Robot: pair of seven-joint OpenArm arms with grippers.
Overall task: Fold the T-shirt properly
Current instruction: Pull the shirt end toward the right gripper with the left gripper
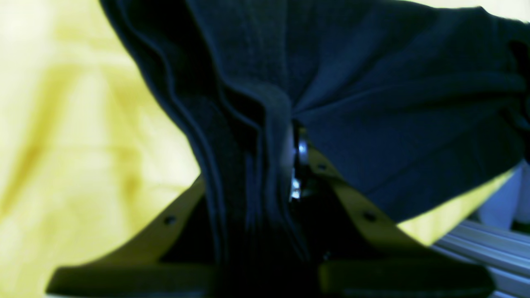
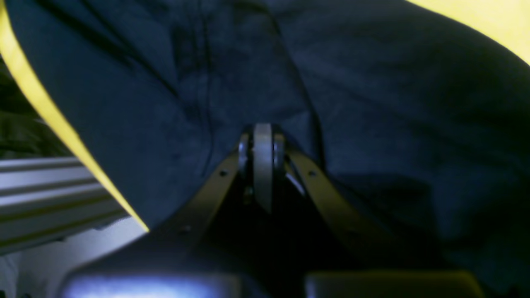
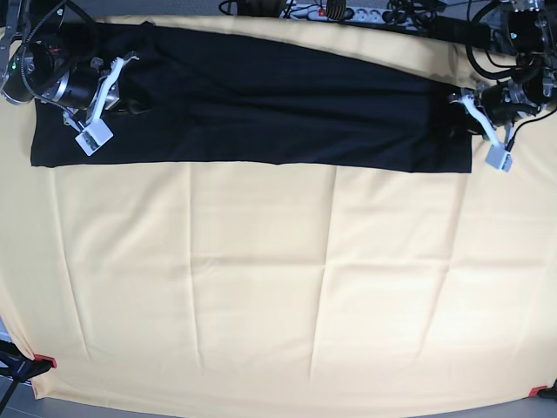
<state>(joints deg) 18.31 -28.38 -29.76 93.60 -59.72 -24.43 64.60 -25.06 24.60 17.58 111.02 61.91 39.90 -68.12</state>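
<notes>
The black T-shirt lies as a long flat strip across the far part of the table. My left gripper is at its right end. In the left wrist view the left gripper is shut on a bunched fold of the T-shirt, with pleats running down between the fingers. My right gripper is at the strip's left end. Seen from the right wrist, the right gripper has its fingertips pressed together on the T-shirt, and creases spread out from the pinch.
A yellow tablecloth covers the table from the T-shirt to the near edge. Cables and a power strip lie beyond the far edge. An aluminium rail runs beside the table. A red clamp holds the near left corner.
</notes>
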